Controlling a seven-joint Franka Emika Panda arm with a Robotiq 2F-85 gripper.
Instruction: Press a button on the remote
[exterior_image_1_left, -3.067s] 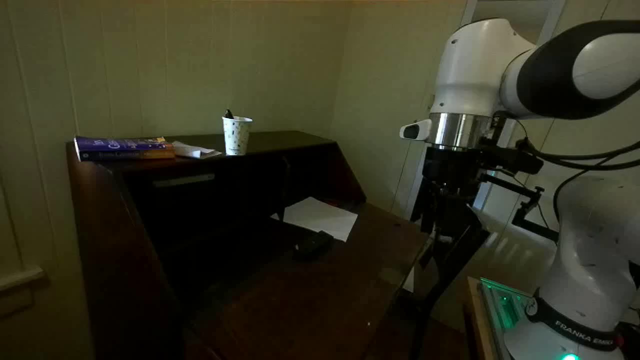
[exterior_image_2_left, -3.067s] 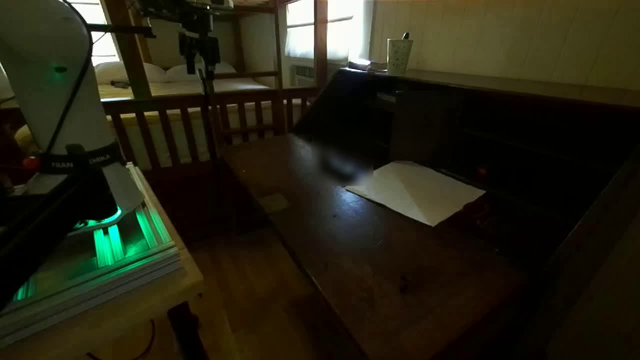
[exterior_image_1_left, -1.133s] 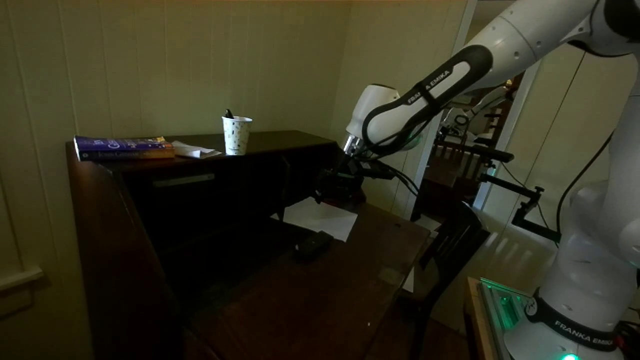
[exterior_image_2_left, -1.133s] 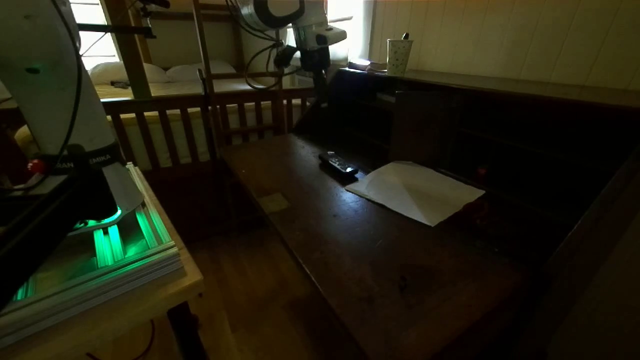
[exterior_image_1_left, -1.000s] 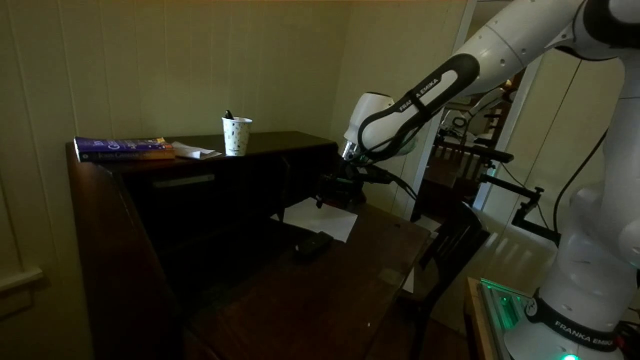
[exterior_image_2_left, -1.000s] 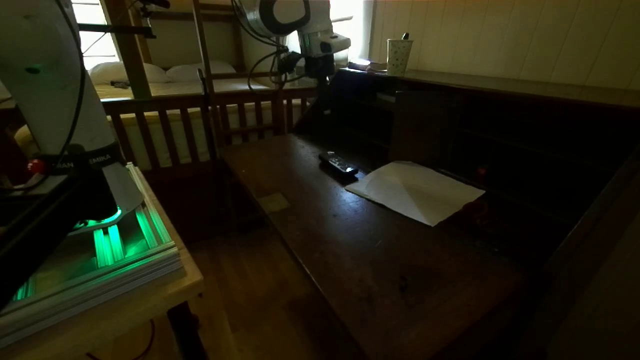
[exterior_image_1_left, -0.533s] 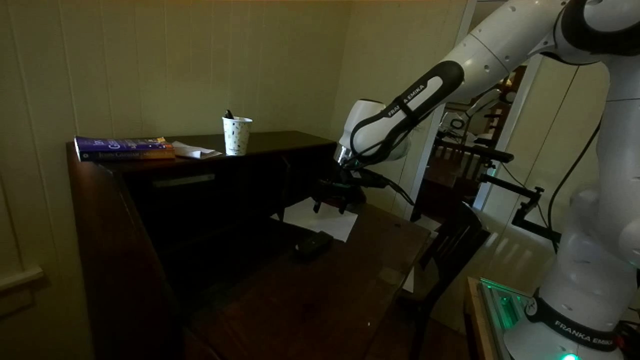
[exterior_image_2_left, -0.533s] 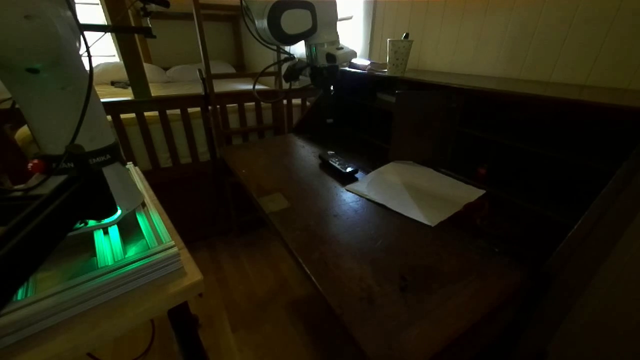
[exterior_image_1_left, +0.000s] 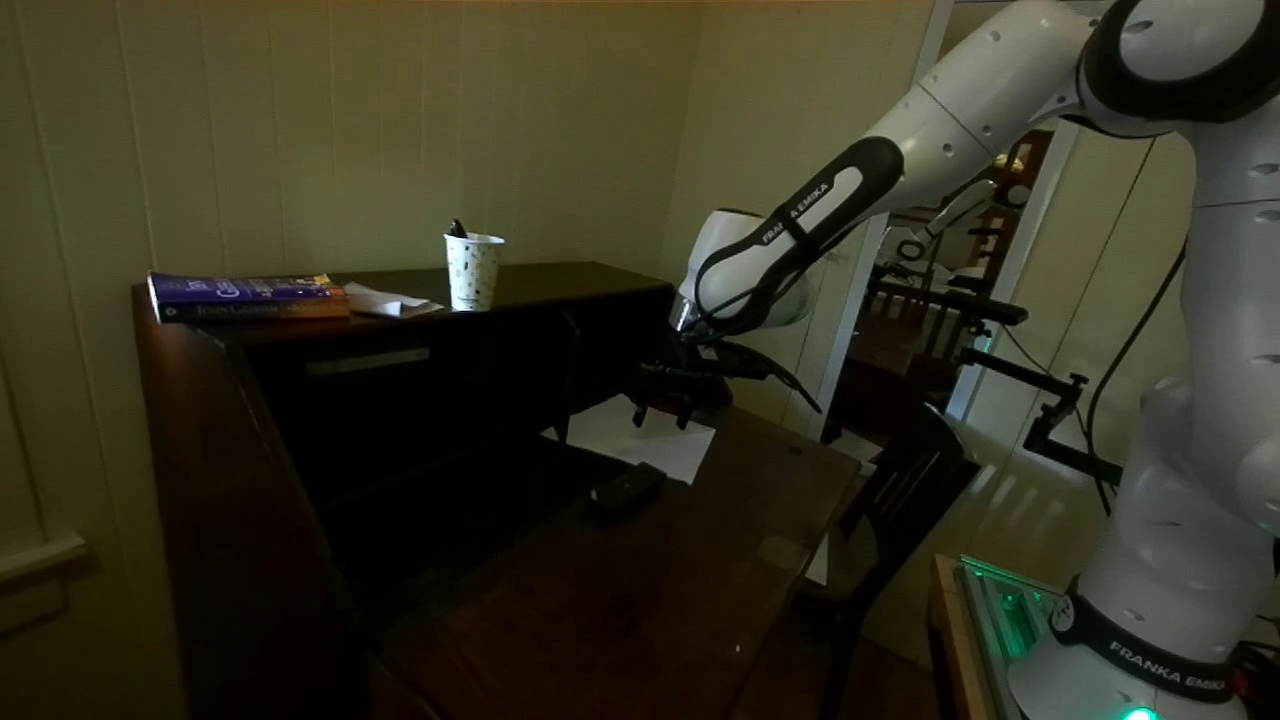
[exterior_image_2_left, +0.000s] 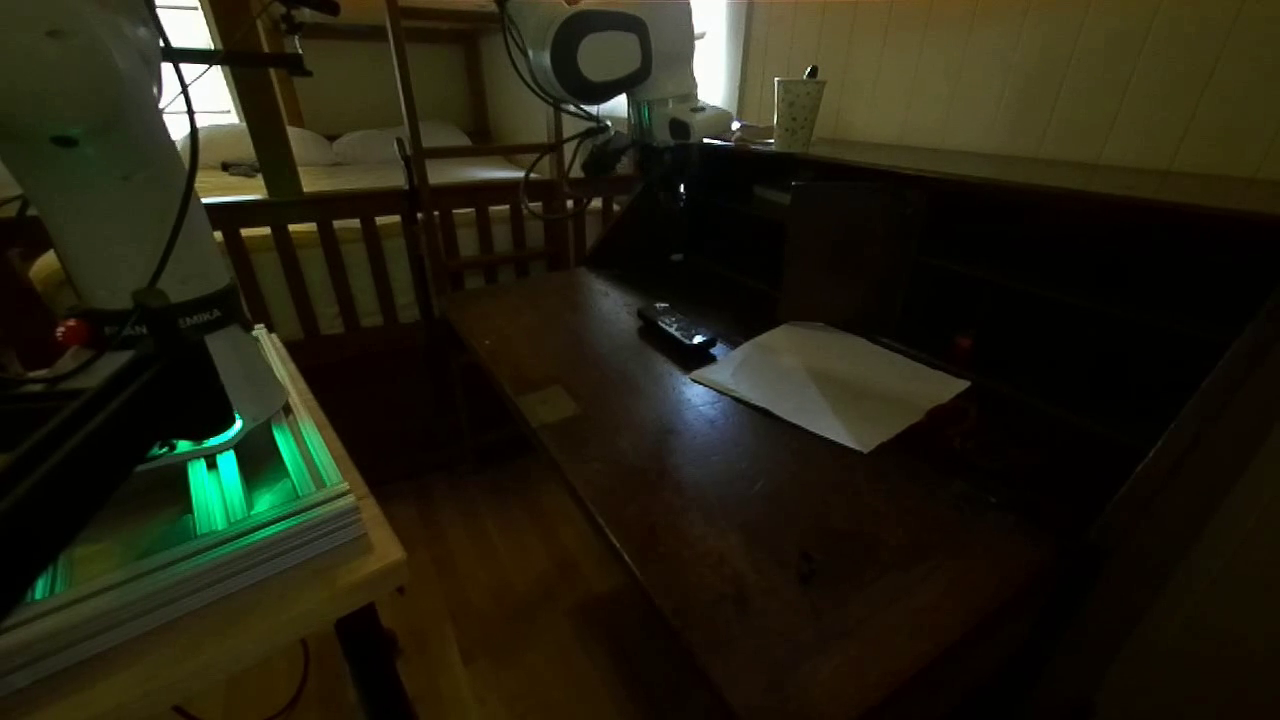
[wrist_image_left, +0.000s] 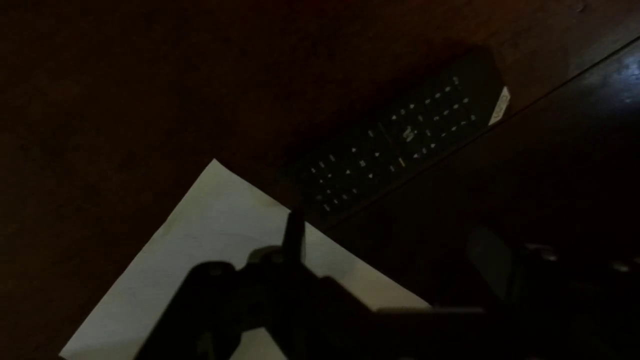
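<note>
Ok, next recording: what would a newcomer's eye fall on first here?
Probably the big white-and-black jointed robot arm comes first, extended over the dark brown wooden desk with its black two-fingered gripper open above it. A bright white paper sheet lies on the desk, with the slim black oblong remote beside it. A green light glows at the arm's base.

Smooth, glossy wood of the desk, matt paper sheet, plastic remote
</note>
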